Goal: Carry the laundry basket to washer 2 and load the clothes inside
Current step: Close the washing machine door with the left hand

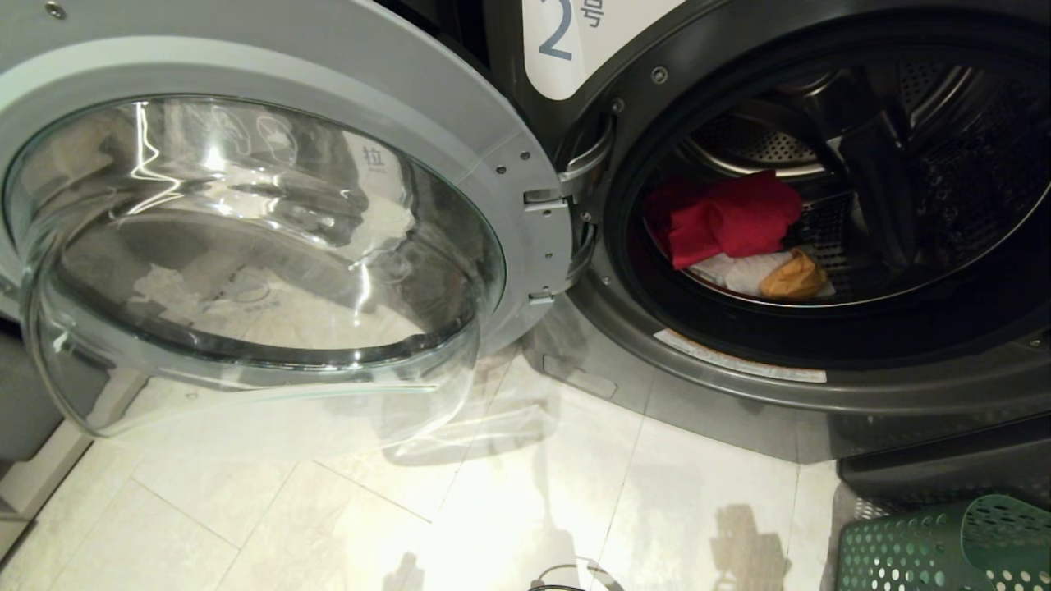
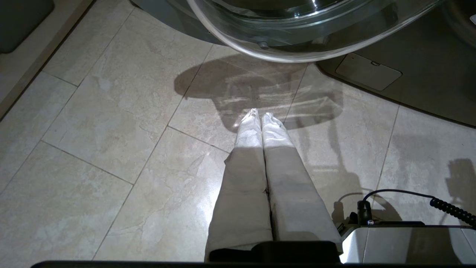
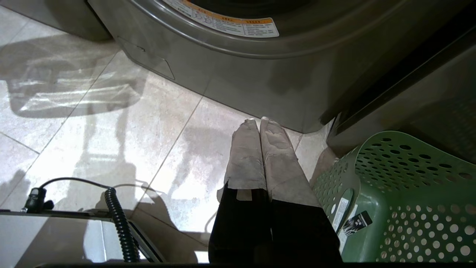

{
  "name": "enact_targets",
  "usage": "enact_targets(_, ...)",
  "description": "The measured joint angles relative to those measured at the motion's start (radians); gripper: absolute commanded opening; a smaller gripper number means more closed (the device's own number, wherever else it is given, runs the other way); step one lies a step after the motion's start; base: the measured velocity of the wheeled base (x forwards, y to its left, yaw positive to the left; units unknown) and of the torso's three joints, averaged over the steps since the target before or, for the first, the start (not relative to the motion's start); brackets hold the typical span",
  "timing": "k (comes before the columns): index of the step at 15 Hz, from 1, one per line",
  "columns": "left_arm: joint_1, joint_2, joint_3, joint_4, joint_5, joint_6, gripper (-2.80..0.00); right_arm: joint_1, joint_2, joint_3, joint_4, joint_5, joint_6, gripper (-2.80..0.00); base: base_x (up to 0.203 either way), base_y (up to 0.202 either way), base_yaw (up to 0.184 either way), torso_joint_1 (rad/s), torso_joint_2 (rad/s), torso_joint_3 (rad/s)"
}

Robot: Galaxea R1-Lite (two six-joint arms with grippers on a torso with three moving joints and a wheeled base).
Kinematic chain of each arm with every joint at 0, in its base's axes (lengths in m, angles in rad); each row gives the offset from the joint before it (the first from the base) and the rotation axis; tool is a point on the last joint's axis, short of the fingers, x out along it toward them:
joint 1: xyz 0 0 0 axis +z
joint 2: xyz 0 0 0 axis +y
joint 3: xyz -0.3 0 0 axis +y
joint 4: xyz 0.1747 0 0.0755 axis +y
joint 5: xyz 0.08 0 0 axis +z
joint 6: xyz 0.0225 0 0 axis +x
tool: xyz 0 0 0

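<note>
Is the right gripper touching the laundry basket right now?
Cannot tell. In the right wrist view the right gripper, shut and empty, overlaps the laundry basket rim along its lower part, so no gap or contact shows plainly. The head view shows no gripper.

Red, white, yellow-orange clothes [image 1: 735, 234] inside open washer 2 [image 1: 739, 369]; green perforated laundry basket [image 1: 944, 546] beside it
</note>
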Motion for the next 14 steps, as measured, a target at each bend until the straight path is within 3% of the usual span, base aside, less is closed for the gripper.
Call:
enact_targets(5, 0.0, 0.0, 0.0, 0.0, 0.0, 0.0, -2.8, 0.0, -0.01, 0.001, 0.0, -0.037, 0.063, -2.8, 0.0, 0.0, 0.0, 0.0, 0.0, 0.0)
enact_targets(14, 0.0, 0.0, 0.0, 0.0, 0.0, 0.001, -2.8, 0.0, -0.01, 0.001, 0.001, -0.033, 0.048, -2.8, 0.0, 0.0, 0.0, 0.0, 0.0, 0.0)
